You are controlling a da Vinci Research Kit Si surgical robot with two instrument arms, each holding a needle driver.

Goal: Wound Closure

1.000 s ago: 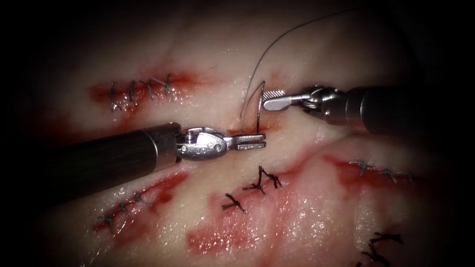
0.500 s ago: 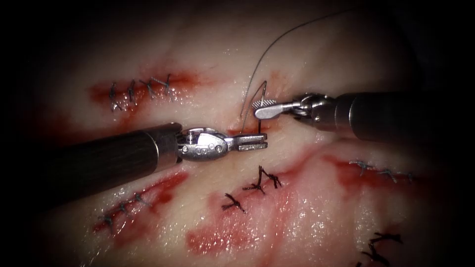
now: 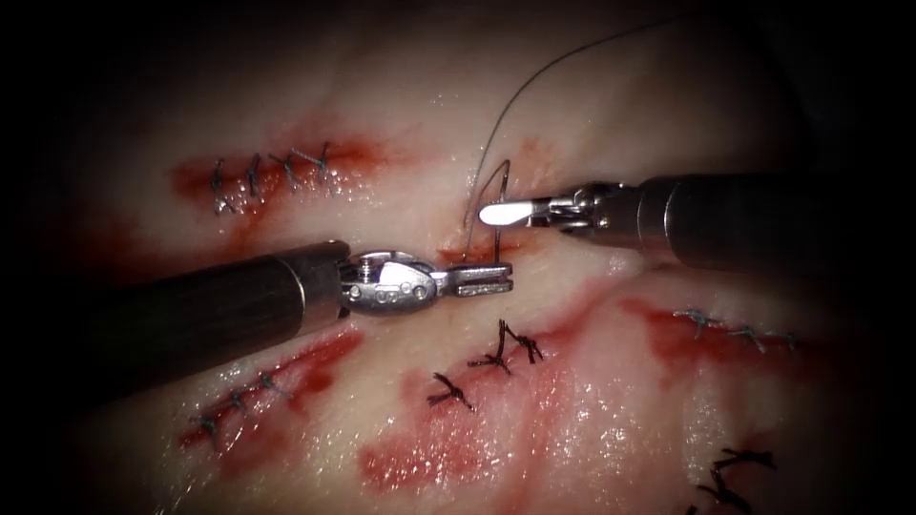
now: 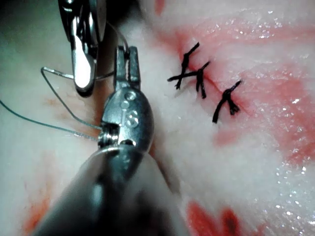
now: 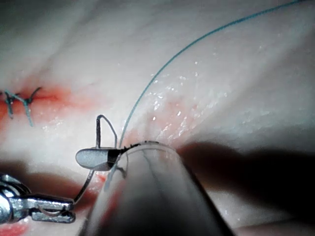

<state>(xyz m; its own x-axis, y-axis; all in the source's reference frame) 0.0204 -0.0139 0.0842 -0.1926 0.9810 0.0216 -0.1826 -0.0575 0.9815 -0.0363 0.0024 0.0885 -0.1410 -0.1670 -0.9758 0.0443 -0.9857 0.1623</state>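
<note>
Here, the left pincer (image 3: 482, 279) comes in from the left along a nearly level line, its tip at the short red cut (image 3: 474, 253) in the middle of the tissue (image 3: 611, 105). Its jaws are pressed together on the lower end of the needle (image 3: 499, 224), just below the cut. In the left wrist view the same pincer (image 4: 127, 66) points away from the camera, with three dark knotted stitches (image 4: 204, 86) on the tissue beside it.

The needle stands almost upright, its long axis running up and down in the endoscope view. One end is at the left pincer, and the bent top sits above the right pincer. Whether any part of it is buried in the tissue cannot be told.

The thread (image 3: 534, 81) leaves the needle's top, dips in a small loop to its left, then arcs up and away to the right over bare tissue.

The right pincer (image 3: 491, 214) enters from the right, level, tip pointing left. It appears closed across the needle's mid-shaft. The right wrist view shows its pale tip (image 5: 96, 158) lying against the thin wire of the needle (image 5: 98, 132).

Older stitched cuts (image 3: 272, 172) lie well apart, upper left and lower right.
</note>
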